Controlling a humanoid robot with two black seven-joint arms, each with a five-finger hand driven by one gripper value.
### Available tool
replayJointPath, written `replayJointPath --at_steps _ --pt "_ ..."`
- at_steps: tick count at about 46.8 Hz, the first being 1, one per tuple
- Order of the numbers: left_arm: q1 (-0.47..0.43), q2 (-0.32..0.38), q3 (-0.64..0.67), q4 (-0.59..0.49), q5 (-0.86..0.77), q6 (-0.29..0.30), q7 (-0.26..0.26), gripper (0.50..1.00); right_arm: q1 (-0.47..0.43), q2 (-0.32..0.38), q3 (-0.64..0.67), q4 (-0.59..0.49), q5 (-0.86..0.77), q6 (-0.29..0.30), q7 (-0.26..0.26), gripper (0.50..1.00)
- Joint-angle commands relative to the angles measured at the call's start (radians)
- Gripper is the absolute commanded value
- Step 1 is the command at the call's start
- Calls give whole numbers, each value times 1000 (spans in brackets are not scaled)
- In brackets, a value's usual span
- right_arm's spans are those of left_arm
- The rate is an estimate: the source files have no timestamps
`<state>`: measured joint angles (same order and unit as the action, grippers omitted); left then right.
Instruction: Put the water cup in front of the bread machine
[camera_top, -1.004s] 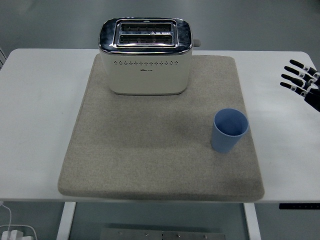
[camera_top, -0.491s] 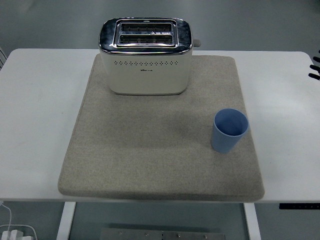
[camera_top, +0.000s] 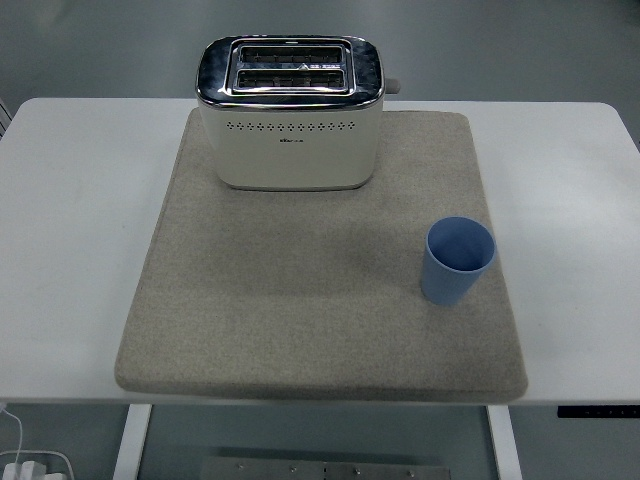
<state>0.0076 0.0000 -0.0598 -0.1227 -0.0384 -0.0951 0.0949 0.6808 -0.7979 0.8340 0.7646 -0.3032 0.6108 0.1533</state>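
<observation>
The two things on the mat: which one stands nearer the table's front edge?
The blue cup, upright at the mat's right side. The white toaster sits at the mat's far end.

A lab-like test room: plain white table (camera_top: 80, 200), grey mat (camera_top: 300, 320), bare grey floor (camera_top: 480, 45).

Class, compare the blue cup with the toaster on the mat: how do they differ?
The cup is plain blue and round; the toaster is cream, boxy, with a shiny metal top. The cup is far smaller. It stands near the mat's right edge, the toaster at its far end. Both stand upright on the mat.
</observation>
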Motion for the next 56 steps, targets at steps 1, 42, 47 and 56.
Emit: replayJointPath --at_steps 1,42,47,56 --pt "0 0 0 0 0 0 0 1000 11 2 0 27 1 0 0 934" --pt "0 0 0 0 0 0 0 1000 9 88 8 131 3 0 -8 934" --pt "0 0 0 0 0 0 0 1000 16 80 8 119 12 0 -6 934" --pt "0 0 0 0 0 0 0 1000 20 57 5 75 15 0 0 934"
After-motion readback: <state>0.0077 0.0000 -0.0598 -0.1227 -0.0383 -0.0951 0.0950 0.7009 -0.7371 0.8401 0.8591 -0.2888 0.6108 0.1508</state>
